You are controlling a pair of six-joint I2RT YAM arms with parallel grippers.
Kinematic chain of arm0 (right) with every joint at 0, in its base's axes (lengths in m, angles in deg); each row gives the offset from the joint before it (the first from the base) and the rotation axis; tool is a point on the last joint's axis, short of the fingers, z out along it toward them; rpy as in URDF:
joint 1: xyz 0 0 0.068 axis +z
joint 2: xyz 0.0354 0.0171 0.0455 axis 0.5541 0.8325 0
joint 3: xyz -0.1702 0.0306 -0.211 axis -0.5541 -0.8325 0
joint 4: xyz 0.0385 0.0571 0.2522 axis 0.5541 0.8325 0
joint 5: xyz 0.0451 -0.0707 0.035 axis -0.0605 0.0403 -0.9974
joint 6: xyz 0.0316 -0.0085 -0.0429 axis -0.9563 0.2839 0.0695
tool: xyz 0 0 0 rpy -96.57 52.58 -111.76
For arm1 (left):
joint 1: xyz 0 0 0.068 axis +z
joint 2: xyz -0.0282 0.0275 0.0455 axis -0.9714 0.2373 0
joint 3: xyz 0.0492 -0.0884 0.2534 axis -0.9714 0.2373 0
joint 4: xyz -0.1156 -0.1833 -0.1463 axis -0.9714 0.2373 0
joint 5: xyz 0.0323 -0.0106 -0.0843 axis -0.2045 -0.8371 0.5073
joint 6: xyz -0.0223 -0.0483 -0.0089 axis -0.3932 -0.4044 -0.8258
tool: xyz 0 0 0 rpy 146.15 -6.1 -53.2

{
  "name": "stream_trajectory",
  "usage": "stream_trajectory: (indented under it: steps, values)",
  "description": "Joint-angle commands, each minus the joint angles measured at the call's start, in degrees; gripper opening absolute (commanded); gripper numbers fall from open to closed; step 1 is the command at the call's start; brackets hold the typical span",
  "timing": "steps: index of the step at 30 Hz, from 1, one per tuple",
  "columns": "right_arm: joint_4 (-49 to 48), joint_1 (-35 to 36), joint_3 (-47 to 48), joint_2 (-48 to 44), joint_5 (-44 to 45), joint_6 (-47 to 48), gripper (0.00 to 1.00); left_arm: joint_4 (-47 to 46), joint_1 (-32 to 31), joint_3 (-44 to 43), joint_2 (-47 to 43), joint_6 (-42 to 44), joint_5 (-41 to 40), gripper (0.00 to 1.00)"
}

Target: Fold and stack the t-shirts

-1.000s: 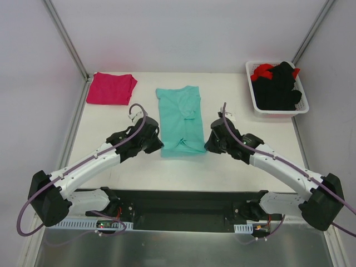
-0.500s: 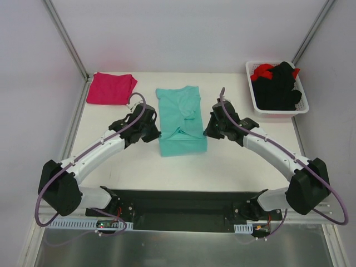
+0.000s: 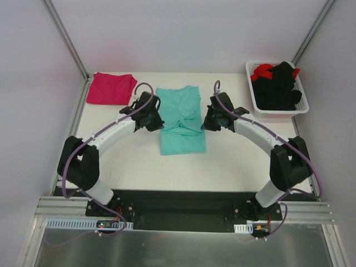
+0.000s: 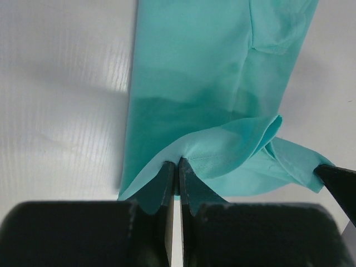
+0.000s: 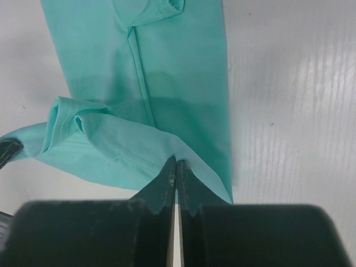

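A teal t-shirt [image 3: 182, 119] lies lengthwise in the middle of the white table, its near hem lifted and carried over the lower half. My left gripper [image 4: 177, 167] is shut on the hem's left corner, the cloth [image 4: 222, 83] stretching away beneath it. My right gripper [image 5: 176, 164] is shut on the hem's right corner, above the same teal t-shirt [image 5: 167, 67]. In the top view the left gripper [image 3: 157, 123] and right gripper [image 3: 206, 123] flank the shirt at mid-length. A folded magenta-pink t-shirt [image 3: 110, 88] rests at the far left corner.
A white basket [image 3: 260, 109] at the far right holds black garments [image 3: 278, 86] and a red one [image 3: 262, 70]. Metal frame posts rise at the far corners. A black rail [image 3: 178, 203] runs along the near edge by the arm bases.
Both grippers have carried the teal shirt's near hem away from the bases, toward the collar, folding the lower part over. The arms have stretched farther out.
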Motion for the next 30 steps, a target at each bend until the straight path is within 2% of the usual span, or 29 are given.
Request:
stream_trajectory:
  steps: [1,19,30]
  values:
    - [-2.4,-1.0,4.6,3.5,-2.5,1.1,0.01,-2.2,1.6,-3.2,2.9,2.1,1.6,0.00]
    - [-3.2,-3.7,12.1,12.7,-5.2,1.4,0.01,-5.2,5.5,-5.1,8.8,3.6,5.3,0.00]
    - [-1.8,-5.5,16.9,17.0,-6.4,2.5,0.01,-5.4,7.4,-10.2,13.0,5.2,6.1,0.00]
